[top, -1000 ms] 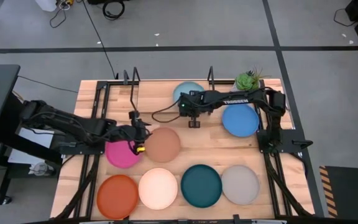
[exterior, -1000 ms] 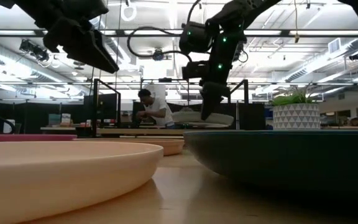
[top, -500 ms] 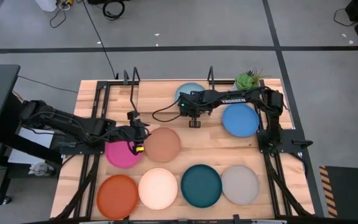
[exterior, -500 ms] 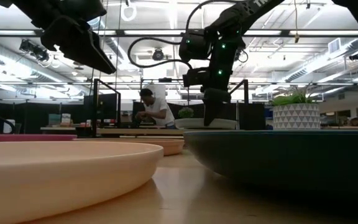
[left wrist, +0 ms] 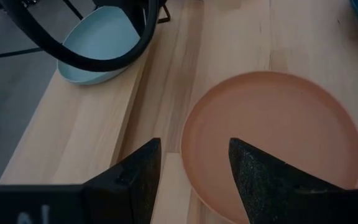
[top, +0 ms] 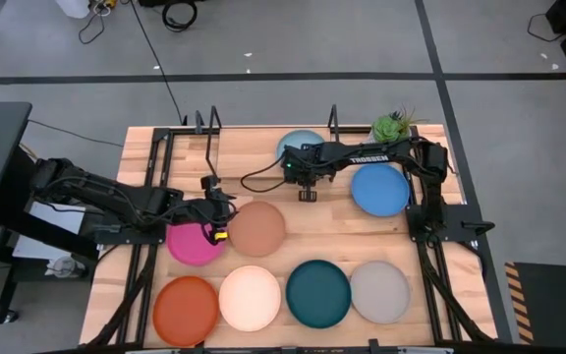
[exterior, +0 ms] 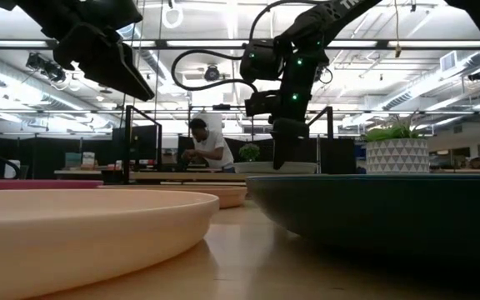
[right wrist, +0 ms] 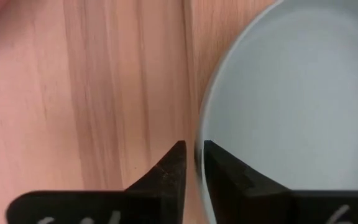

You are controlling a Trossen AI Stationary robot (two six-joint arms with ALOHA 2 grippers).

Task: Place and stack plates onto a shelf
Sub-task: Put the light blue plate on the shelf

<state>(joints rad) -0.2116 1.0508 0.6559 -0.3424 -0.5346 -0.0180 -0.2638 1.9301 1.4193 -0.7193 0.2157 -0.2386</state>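
Here, right gripper (right wrist: 191,163) fingers opening around light blue plate (right wrist: 291,106) rim on shelf (right wrist: 104,87) — left gripper (left wrist: 191,163) fingers spread above tan plate (left wrist: 272,143).

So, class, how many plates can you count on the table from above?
8: light blue on the shelf, blue right, pink and tan mid-left, then orange, cream, teal, grey along the front.

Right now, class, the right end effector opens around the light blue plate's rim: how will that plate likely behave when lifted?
The light blue plate looks rigid, so it probably won't sag. If the right end effector lifts it by only one edge, the far side may droop or swing. Its matte surface probably helps against slipping, and its shallow form suggests it is light.
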